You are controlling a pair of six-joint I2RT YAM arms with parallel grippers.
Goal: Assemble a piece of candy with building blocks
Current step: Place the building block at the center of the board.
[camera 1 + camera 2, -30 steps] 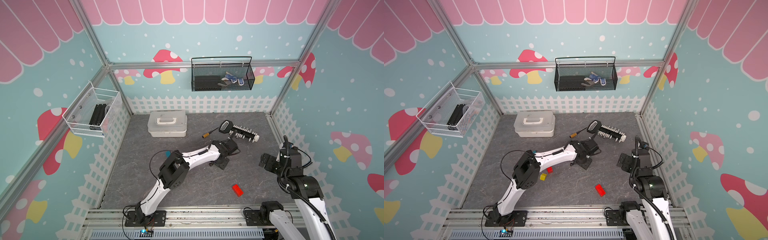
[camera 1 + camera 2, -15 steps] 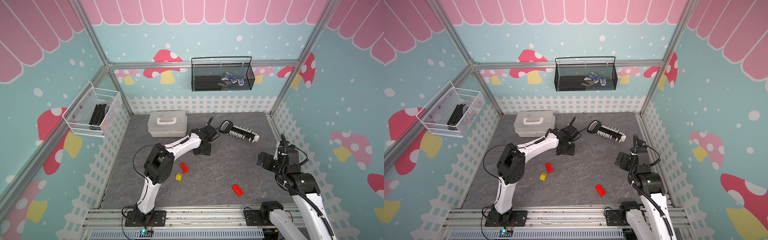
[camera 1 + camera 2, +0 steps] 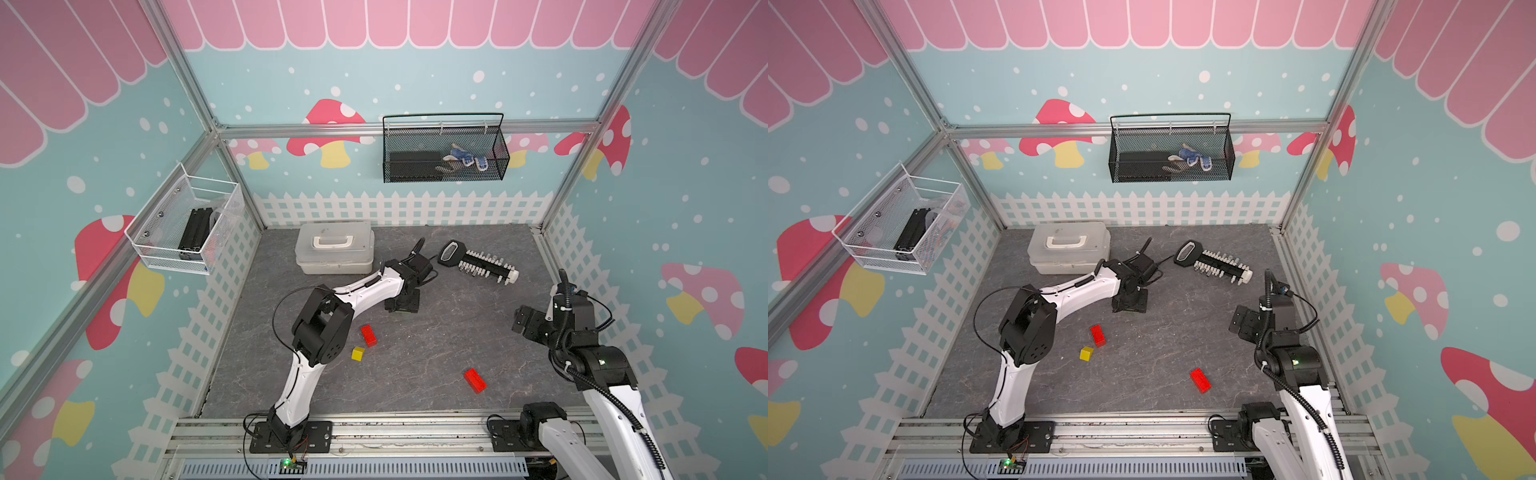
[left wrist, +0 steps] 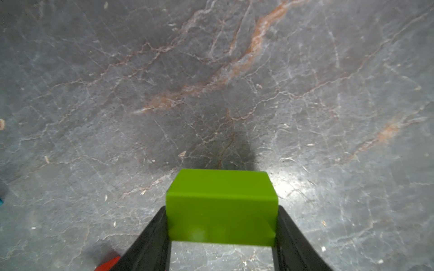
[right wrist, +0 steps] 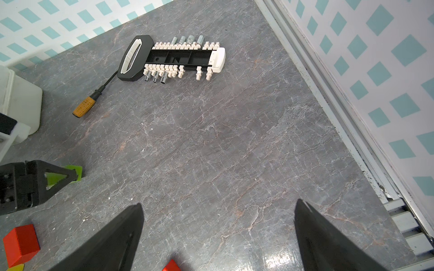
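Two wrist views alone show left tool (image 4: 222,218) clamping green block (image 4: 220,187); right tool (image 5: 218,204) wide, empty.

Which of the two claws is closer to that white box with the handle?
Left. The left claw hangs close by a front corner of the white box, gripping a green block. The right claw, open, is much farther away.

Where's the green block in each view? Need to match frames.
Left wrist: green block low centre, clamped between black fingers.
Top views: not visible in either, hidden under the left gripper.
Right wrist: at the left edge, in that gripper's tips.
Shared landmark: the left gripper, in all four views.
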